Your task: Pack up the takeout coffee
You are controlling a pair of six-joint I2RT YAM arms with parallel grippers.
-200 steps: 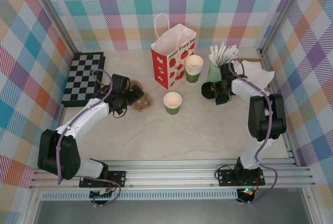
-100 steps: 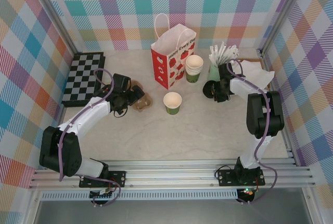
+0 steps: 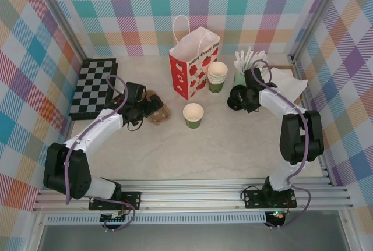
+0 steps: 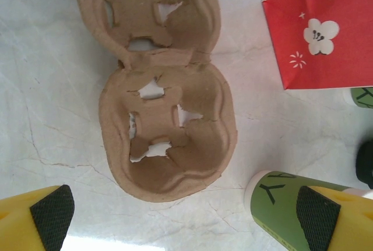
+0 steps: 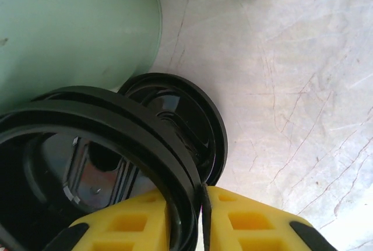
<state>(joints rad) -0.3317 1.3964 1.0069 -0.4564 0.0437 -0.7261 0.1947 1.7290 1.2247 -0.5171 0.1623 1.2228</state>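
right wrist view has the right claw (image 5: 203, 210) clenched on the rim of a black lid (image 5: 99, 120), pinching it edge-on between its yellow fingers. a second lid (image 5: 195, 117) lies just behind it on the counter (image 5: 280, 88), close beside the pale green stick holder (image 5: 70, 24).

the green cup (image 3: 193, 115) stands upright and uncovered near the middle of the counter, in front of the red paper bag (image 3: 192, 67) and well apart from the held lid. the cardboard carrier (image 4: 169, 140) lies flat just to the cup's left, both of its pockets empty. the left claw (image 4: 185, 216) hangs over the carrier's near edge, released, with its pads spread wide and nothing between them.

the step in hand looks like lidding: the coffee has to be capped before it goes into the carrier or the bag, and the right arm has its lid.

the next move, as i judge it, calls for lifting the lid free of the one behind it (they may cling together), carrying it leftward over the cup, turning it flat and pressing it down squarely on the rim. a thin paper cup will tip or buckle under an off-centre push, so the left claw may do well to steady the cup's side first.
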